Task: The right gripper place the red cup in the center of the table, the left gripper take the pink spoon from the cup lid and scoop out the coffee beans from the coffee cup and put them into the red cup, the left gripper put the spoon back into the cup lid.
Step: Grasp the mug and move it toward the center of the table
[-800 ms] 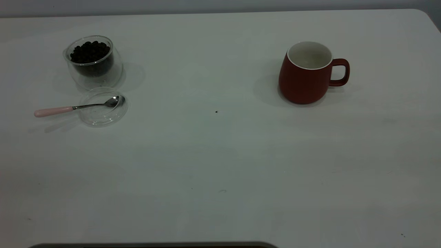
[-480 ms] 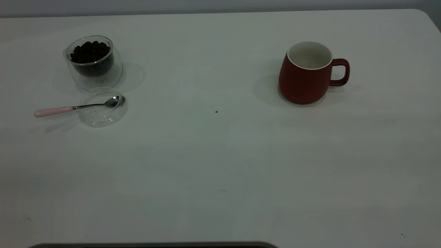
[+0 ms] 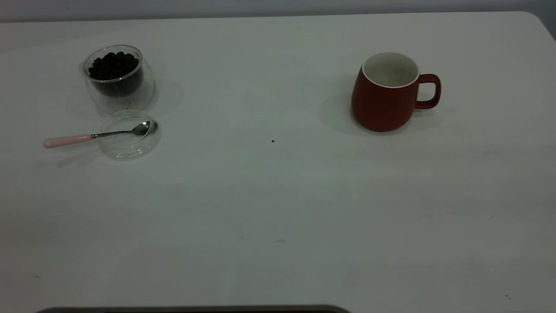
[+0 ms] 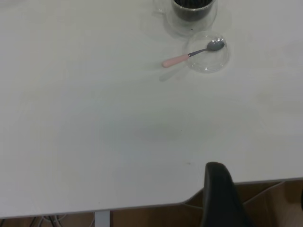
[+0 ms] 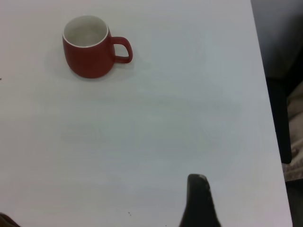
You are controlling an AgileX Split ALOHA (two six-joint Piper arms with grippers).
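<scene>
You see the red cup (image 3: 385,93) upright on the table's (image 3: 278,195) right side, empty. At far left the pink spoon (image 3: 97,135) rests its bowl in the cup lid (image 3: 129,134), just beside the coffee cup (image 3: 117,77) of coffee beans (image 3: 114,66). Neither gripper touches anything; only one finger (image 4: 221,196) of the left and one finger (image 5: 200,202) of the right show, but the left is partly open and the right is open.
</scene>
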